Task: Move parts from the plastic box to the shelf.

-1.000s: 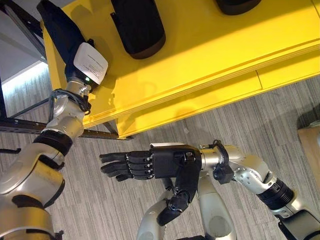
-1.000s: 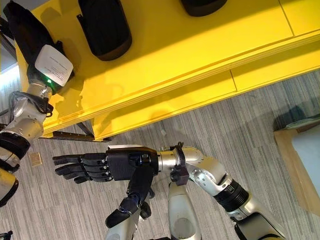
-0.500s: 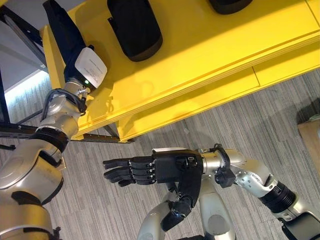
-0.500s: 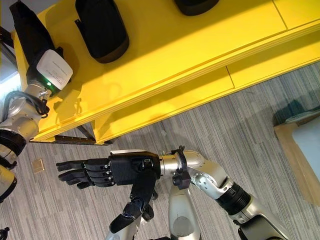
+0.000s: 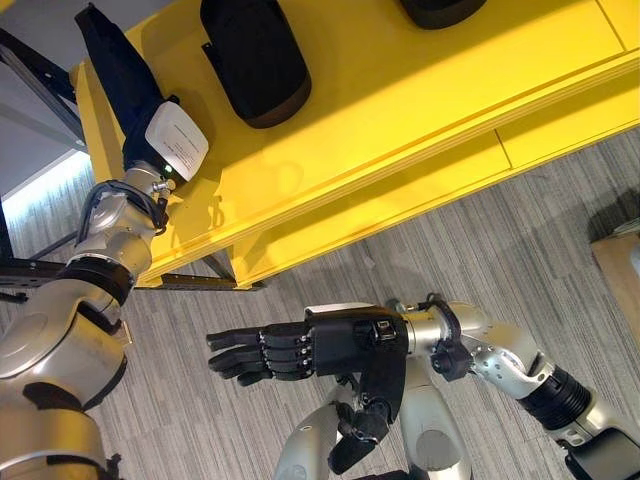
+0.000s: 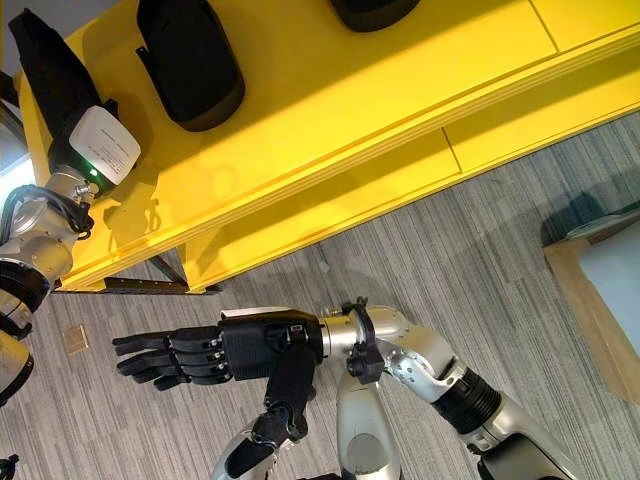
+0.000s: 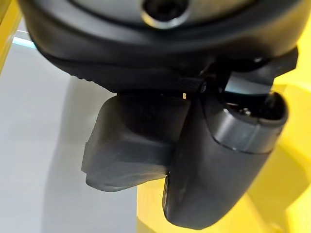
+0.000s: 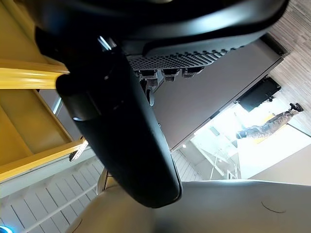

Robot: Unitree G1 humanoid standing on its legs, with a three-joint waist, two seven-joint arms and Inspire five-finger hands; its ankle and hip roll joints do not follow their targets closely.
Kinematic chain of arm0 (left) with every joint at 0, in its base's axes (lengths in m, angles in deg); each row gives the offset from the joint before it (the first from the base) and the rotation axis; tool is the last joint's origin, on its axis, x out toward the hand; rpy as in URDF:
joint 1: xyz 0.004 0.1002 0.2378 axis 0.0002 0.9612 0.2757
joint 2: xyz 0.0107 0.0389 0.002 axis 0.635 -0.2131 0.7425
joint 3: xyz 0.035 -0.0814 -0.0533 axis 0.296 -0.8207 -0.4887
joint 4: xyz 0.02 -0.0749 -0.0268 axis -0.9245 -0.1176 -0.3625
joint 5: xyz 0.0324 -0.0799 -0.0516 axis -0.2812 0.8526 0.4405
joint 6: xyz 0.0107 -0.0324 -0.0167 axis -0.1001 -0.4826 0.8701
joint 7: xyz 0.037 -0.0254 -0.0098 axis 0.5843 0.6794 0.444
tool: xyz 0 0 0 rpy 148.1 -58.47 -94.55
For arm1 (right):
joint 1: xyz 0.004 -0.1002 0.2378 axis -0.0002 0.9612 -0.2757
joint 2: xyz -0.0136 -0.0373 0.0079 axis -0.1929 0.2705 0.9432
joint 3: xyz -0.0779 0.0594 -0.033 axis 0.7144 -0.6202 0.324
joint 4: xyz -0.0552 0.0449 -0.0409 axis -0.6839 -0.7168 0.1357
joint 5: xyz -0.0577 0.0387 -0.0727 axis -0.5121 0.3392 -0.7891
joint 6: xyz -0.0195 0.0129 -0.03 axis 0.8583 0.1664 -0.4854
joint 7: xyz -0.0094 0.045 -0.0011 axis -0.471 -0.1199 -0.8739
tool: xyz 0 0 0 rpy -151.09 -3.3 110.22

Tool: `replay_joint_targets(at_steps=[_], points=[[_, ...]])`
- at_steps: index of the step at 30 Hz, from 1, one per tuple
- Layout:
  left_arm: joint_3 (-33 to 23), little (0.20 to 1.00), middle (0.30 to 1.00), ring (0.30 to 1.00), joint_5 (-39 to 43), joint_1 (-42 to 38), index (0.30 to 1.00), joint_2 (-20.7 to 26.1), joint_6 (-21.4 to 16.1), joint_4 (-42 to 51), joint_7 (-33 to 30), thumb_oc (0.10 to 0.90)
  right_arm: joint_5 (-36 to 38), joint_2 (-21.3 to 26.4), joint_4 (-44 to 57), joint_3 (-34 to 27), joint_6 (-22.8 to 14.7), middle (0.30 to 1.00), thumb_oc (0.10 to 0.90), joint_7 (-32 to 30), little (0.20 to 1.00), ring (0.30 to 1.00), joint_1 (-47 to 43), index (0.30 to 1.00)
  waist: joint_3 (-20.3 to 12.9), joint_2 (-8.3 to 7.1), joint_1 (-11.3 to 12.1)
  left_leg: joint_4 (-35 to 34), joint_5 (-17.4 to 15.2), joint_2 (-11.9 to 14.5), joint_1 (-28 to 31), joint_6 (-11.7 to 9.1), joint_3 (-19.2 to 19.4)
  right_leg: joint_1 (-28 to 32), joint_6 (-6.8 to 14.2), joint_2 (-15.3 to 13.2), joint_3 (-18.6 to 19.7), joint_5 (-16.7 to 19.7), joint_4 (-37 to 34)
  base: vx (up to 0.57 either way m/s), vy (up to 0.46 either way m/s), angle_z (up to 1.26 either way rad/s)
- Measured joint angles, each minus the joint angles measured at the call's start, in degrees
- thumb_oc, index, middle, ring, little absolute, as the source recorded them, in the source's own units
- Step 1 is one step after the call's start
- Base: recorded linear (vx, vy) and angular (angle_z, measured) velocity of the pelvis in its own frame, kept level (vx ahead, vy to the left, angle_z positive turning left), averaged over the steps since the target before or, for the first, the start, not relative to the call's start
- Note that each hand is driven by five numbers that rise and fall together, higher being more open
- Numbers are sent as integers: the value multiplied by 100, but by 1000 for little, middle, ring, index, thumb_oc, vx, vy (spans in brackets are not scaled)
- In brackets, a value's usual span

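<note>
A yellow shelf (image 5: 400,110) runs across the upper part of the eye views. Two black rounded parts lie on it, one (image 5: 255,55) toward the left and one (image 5: 440,8) at the top edge. My left hand (image 5: 120,70) reaches onto the shelf's far left end. In the left wrist view a dark grey shape (image 7: 126,145) sits beside its thumb (image 7: 218,160), and I cannot tell whether that is a part. My right hand (image 5: 345,340) hovers over the floor below the shelf's front edge, open, fingers straight and pointing left, holding nothing.
A black metal frame (image 5: 40,270) stands by the shelf's left end. A light wooden edge (image 5: 620,270) shows at the far right. A small tan square (image 6: 75,338) lies on the striped grey floor.
My right hand has moved a little over the floor and stays open. The whole view has shifted slightly. My left hand stays at the shelf's left end.
</note>
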Motion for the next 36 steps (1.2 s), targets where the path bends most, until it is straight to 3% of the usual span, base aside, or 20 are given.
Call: replay_joint_targets(at_steps=[1, 2, 30, 36], points=[[0, 942, 942, 942, 4, 0, 942, 0, 0, -1, 12, 859, 0, 2, 0, -3, -34, 1000, 900, 8, 1000, 1000, 35, 1000, 0, 0, 5, 0, 0, 2, 1, 0, 0, 0, 0, 2, 0, 0, -1, -34, -52, 0], [-1, 1000, 1000, 1000, 3, 0, 1000, 0, 0, -3, 16, 900, 0, 11, 0, -3, -44, 1000, 900, 10, 1000, 1000, 45, 1000, 0, -1, 7, -1, 0, 1, 0, 0, 1, 1, 0, 2, 0, 1, -4, -29, -40, 0], [-10, 1000, 1000, 1000, -315, -80, 1000, 6, 38, -237, -17, 900, 158, 26, 1, 19, -347, 1000, 900, 192, 1000, 1000, 77, 1000, 3, -8, 75, -12, -11, 24, 2, -5, -9, 91, 22, 13, -18, 107, -172, -11, -19, 0], [-17, 1000, 1000, 1000, 489, -106, 1000, 5, -68, -242, -19, 900, 176, -22, 1, 28, -371, 1000, 900, 184, 1000, 1000, 79, 1000, 4, -42, 149, 7, -12, 30, 2, -3, -39, 102, 25, 16, -32, 112, -164, -13, -75, 2]])
